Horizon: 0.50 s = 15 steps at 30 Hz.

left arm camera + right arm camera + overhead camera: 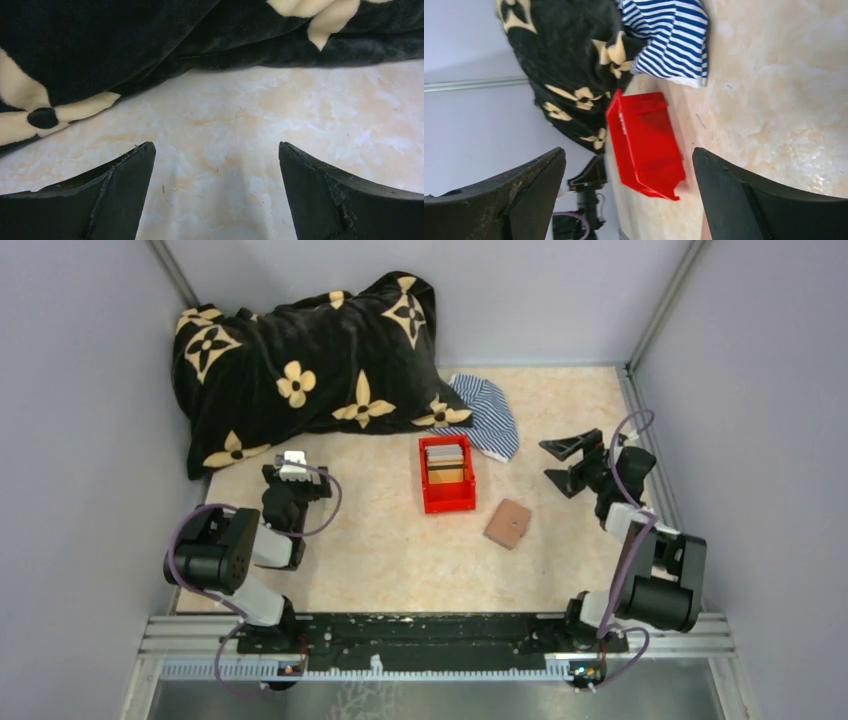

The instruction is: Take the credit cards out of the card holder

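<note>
So the card holder (pixel 508 523) is lying flat and folded shut on the table (pixel 380 550), just to the right of the red box (pixel 447 475) and a little nearer the arms. No credit cards are showing outside it, so I'd guess they're tucked inside. There's something grey and tan in the red box, but it's too small to call.

The right gripper (pixel 560 463) is up off the table with its jaws spread wide. It's near the holder, a bit to the right and further back, and holding nothing. The left gripper (pixel 216 150) also has its jaws wide apart with nothing in them. It's hovering low over bare table right by the black flowery blanket (pixel 300 360), well away from the holder.

My take is that nothing has started yet, so the first job is getting that holder open. The right arm is the obvious one to go in. I'd bring it down over the holder and pinch one edge rather than the flat face, since thin leather lying flat is a pain to get under. Then bring the left arm across to pin the other half so the snap can pop. The holder may just slide on that smooth top, so go slow.
</note>
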Tool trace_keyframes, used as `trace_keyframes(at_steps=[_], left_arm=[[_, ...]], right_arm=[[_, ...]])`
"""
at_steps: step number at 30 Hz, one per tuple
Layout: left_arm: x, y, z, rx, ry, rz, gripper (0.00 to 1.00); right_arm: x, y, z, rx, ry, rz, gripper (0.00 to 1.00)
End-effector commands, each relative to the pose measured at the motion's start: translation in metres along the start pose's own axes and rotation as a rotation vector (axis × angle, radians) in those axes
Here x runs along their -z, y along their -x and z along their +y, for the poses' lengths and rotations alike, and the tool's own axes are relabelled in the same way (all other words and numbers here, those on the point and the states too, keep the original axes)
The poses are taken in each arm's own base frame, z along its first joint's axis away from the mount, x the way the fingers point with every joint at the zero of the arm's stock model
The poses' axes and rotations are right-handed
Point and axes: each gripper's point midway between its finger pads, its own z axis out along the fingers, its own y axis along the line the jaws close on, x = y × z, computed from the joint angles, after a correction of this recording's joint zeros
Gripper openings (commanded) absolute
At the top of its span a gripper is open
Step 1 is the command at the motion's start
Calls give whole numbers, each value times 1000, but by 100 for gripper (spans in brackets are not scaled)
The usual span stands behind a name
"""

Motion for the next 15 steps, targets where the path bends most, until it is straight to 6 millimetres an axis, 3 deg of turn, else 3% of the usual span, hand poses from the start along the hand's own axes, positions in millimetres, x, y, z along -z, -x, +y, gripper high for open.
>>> trace_keyframes(at_steps=[1,3,5,7,10,13,15], left_arm=[[-4,5,0,15,-7,-16,99],[-4,4,-1,16,-10,-16,99],[-4,5,-1,16,-9,-16,99],[-4,4,-1,17,-10,-15,99],[-7,2,-1,23,-25,3,99],[-8,5,4,37,-3,-4,99],[-12,10,15,52,66,33,99]], right_arm=[[6,20,51,265,-21,-73,99],[14,36,47,454,-271,-172,99],[26,43,63,671,-457,-272,99],[39,54,76,748,-529,-342,99],[45,61,70,669,-548,-365,99],[34,54,39,464,-455,-269,99],[26,47,29,390,-390,-225,97]])
